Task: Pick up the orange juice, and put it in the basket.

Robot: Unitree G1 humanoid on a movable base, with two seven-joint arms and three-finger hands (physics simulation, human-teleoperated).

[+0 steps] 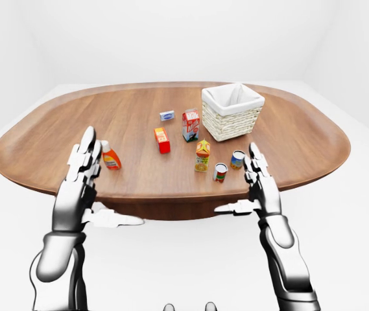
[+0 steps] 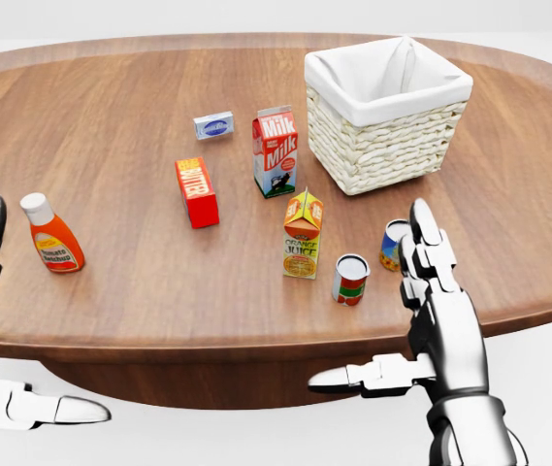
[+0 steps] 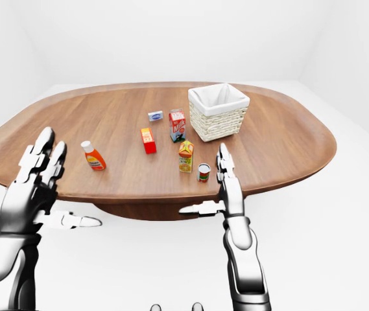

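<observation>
Left of the open right hand (image 2: 438, 320): upright orange juice (image 2: 302, 234), apart

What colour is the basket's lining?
White; the basket itself is pale cream wicker. Clearest in the head view.

On my screen: table (image 2: 111, 116), smooth wood with a soft sheen. Basket (image 2: 382, 146), rough pale wicker, matt white cloth lining. Juice carton (image 2: 302, 236) and milk carton (image 2: 276, 151), printed paperboard. Sauce bottle (image 2: 51, 236), glossy plastic. Right robot hand (image 2: 436, 306), smooth white plastic with black parts.
</observation>
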